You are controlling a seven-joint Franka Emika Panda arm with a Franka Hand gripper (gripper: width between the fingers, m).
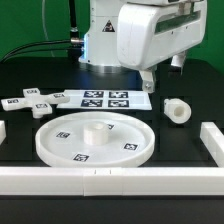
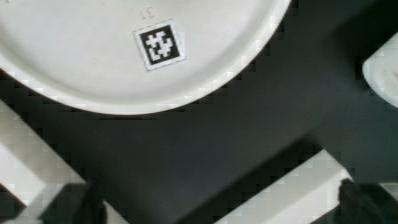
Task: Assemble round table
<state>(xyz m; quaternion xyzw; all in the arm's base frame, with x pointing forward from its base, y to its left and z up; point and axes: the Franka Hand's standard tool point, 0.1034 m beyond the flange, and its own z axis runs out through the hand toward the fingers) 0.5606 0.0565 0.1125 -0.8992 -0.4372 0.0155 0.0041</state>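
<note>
The gripper (image 1: 149, 76) hangs above the table, holding nothing. In the wrist view two dark, blurred fingertips (image 2: 48, 203) show well apart, so the jaws look spread. It sits to the exterior view's right of the disc, near the white frame's front right corner.

The disc lies flat, rim up, at mid-table, with its raised hub (image 1: 100, 126) bare. The leg (image 1: 177, 110) lies loose on the table just off the disc's rim, toward the exterior view's right. The foot (image 1: 27, 102) lies well apart on the exterior view's left. No two parts are joined.

Assembly seems to be at its start, and the step in hand looks like a reach for the first part, probably the disc, by its hub. That would call for coming down with the jaws astride the disc's hub and closing squarely on it. The leg could later be carried over the hub.
</note>
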